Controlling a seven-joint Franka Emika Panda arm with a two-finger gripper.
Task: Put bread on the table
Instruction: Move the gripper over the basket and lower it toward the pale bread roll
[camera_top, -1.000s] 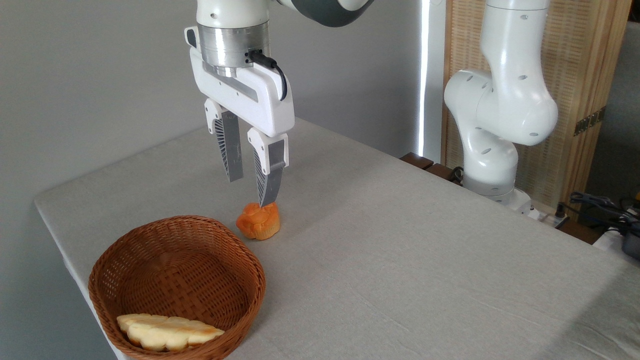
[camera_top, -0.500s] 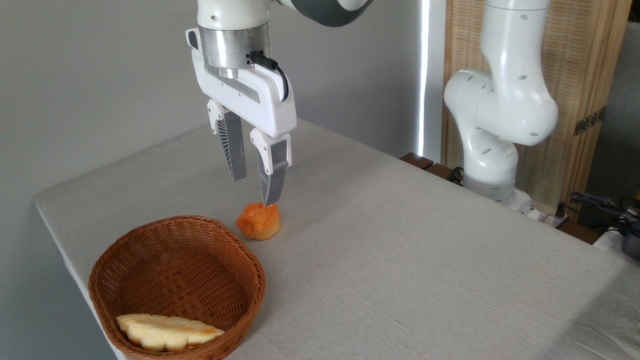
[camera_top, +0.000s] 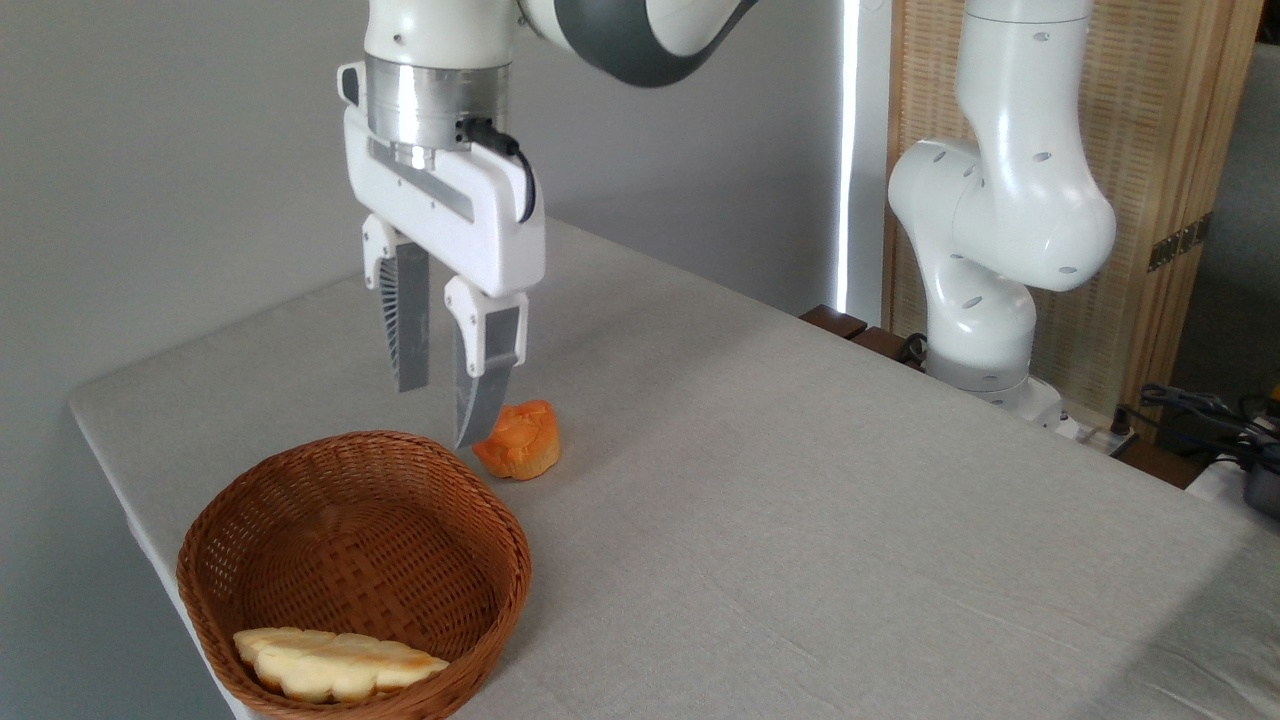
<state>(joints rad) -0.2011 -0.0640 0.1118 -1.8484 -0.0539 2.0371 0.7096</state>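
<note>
The bread (camera_top: 335, 664), a pale-yellow braided loaf, lies flat in the bottom of the brown wicker basket (camera_top: 470, 500) at the lower left. The table (camera_top: 800, 520) is covered in light grey-beige cloth. My gripper (camera_top: 440, 415) hangs open and empty above the basket's far rim, fingers pointing down, well above the loaf and to its upper right.
A small orange muffin (camera_top: 518, 440) sits on the cloth just right of my fingertips, beyond the basket. The arm's white base (camera_top: 985, 300) stands at the table's far right edge, with cables (camera_top: 1200, 410) beside it. Open cloth stretches across the middle and right.
My gripper has moved left and slightly toward the basket, away from above the muffin. It stays open. The loaf and muffin have not moved.
</note>
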